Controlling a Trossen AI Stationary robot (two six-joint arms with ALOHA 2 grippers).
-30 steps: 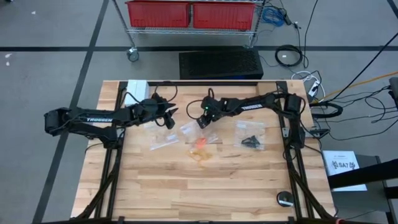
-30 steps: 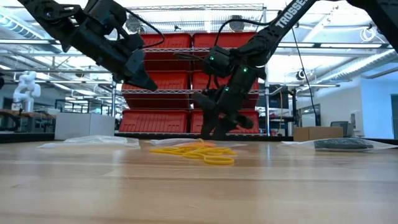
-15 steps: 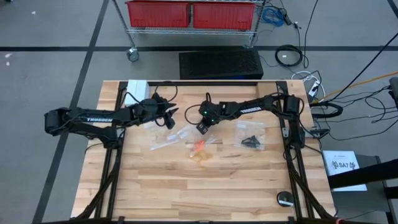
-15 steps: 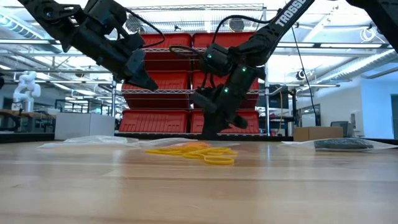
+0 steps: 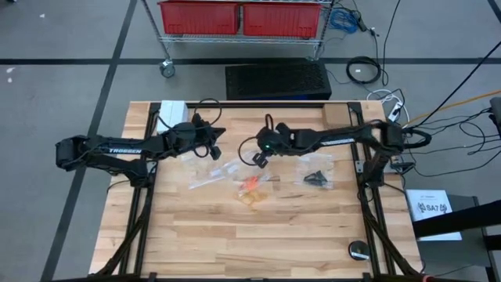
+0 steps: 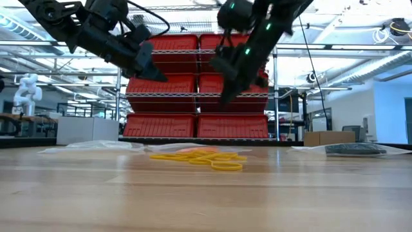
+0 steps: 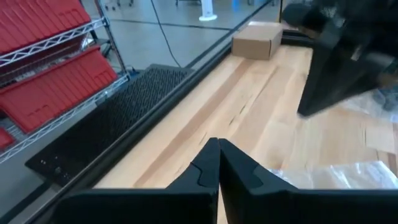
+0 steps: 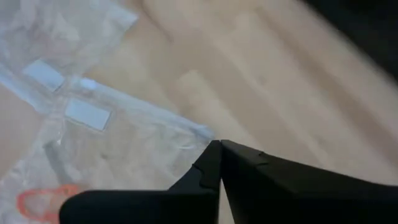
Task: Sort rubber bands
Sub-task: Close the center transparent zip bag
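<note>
High view shows both tools, left tool and right tool, clenched empty above the desk; next, reopen and descend onto the rubber bands at centre.

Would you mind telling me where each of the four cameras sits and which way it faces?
High view: above, looking straight down on the table; both arms show, left gripper and right gripper shut, above the clear bags.
Low view: at table-top height, looking level across to the red bins; both arms enter from above.
Left wrist view: on the left arm, looking past its shut fingers along the table's edge.
Right wrist view: on the right arm, looking down on a bag.
Shared: high and low views both show the rubber bands.
</note>
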